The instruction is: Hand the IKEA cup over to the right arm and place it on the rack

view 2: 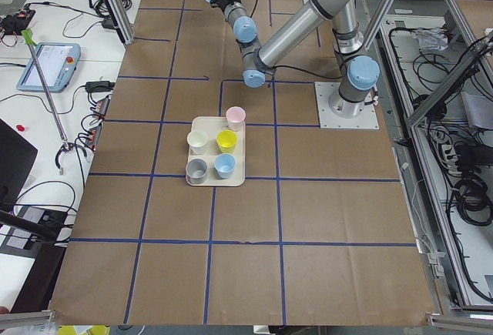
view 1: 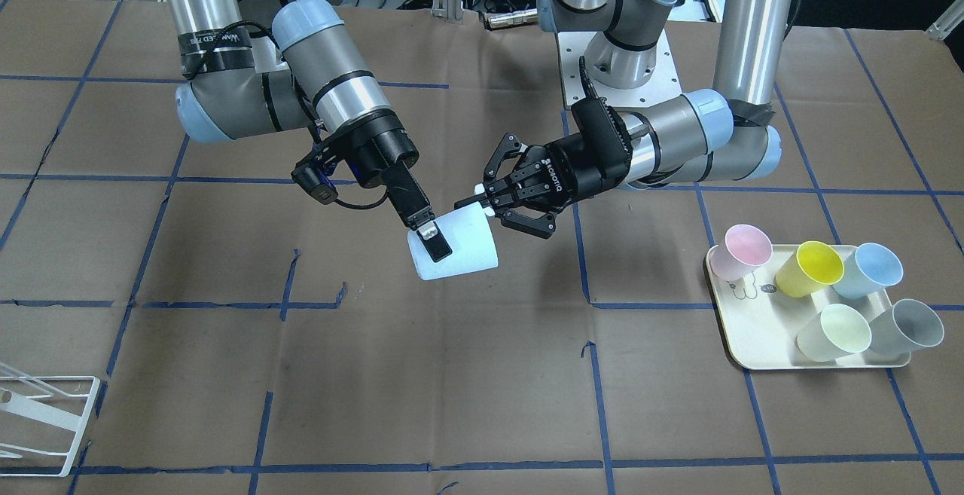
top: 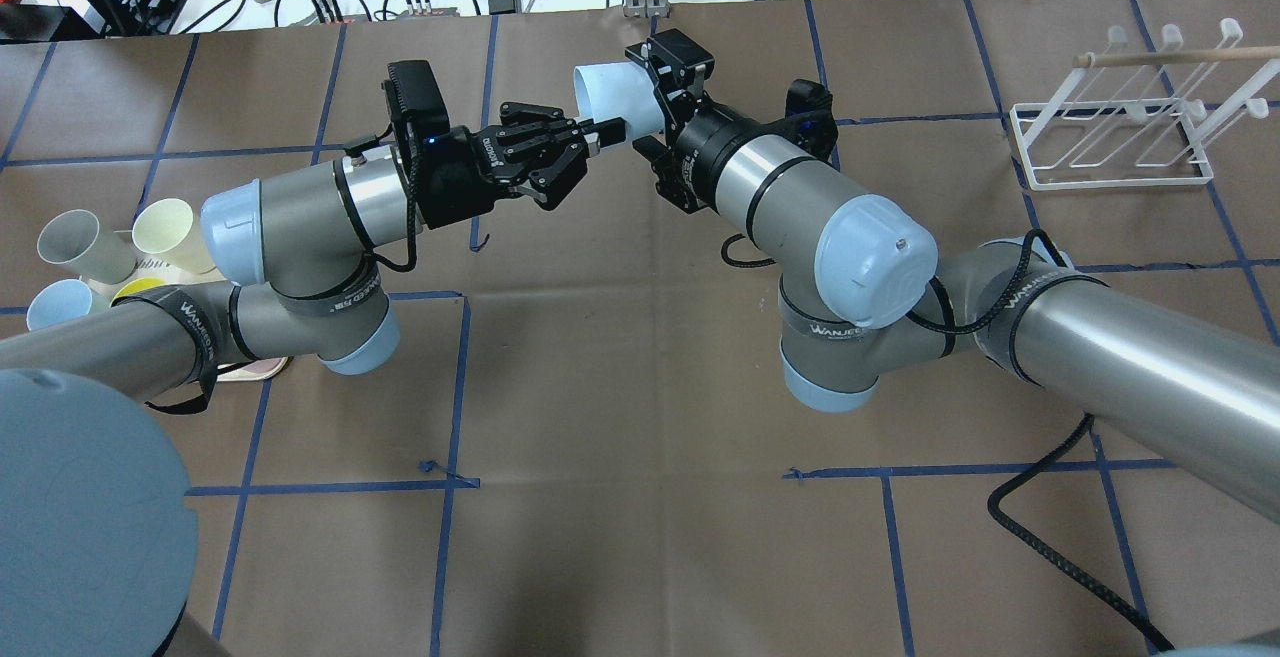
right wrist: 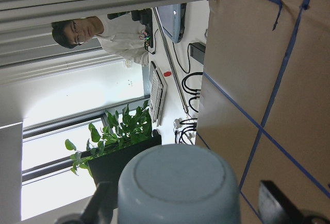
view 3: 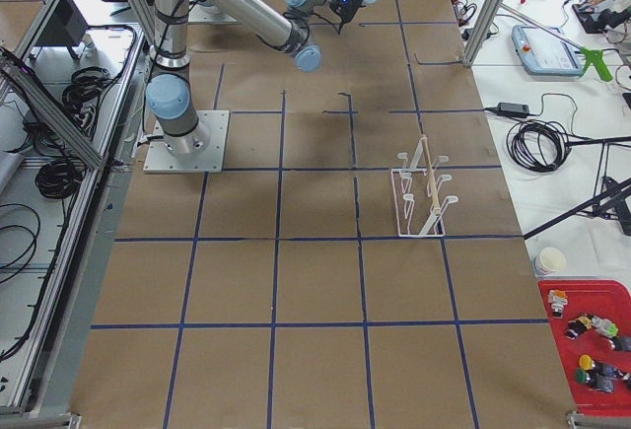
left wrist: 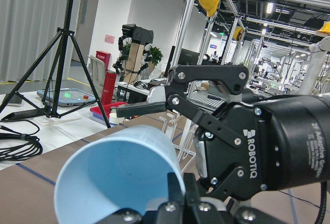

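A pale blue IKEA cup hangs on its side above the middle of the table. My left gripper is shut on its rim, and the cup's mouth faces the left wrist camera. The right arm has its gripper open around the cup's base end. One finger lies over the cup wall. In the right wrist view the cup's base sits between the fingers, with a gap on one side. The white wire rack stands on the table on my far right.
A cream tray with several coloured cups lies on the table on my left side. The rack has a wooden rod across it. A person sits at a desk beyond the table. A red bin is off the table's edge.
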You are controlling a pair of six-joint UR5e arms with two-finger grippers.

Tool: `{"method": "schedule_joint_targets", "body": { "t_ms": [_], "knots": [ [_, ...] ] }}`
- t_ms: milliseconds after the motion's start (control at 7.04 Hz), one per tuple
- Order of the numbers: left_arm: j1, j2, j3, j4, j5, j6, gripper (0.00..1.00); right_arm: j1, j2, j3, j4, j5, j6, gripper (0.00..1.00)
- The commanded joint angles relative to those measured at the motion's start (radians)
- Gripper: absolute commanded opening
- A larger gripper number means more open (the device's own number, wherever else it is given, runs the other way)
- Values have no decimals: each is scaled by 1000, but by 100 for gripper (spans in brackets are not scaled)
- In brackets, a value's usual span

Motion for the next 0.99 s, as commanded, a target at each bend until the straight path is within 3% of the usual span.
{"method": "schedule_joint_targets", "body": {
  "t_ms": [0, 284, 426, 568, 710, 852],
  "knots": [
    [0, 0, 1, 0, 1, -8, 9, 0, 2, -6, 0, 3, 1, 64],
    [0, 3, 1, 0, 1, -14, 15, 0, 1, -7, -1, 15, -2, 51],
    [0, 5, 3, 0, 9, -16, 36, 0, 1, -18, -1, 15, -3, 47],
    [3, 5, 12, -2, 13, -29, 71, 0, 1, -38, 0, 15, 0, 42],
    [3, 6, 16, 0, 15, -77, 96, 0, 2, -39, 0, 15, 0, 42],
    [8, 8, 18, 0, 15, -82, 98, 0, 2, -39, 0, 15, 0, 41]
  ]
}}
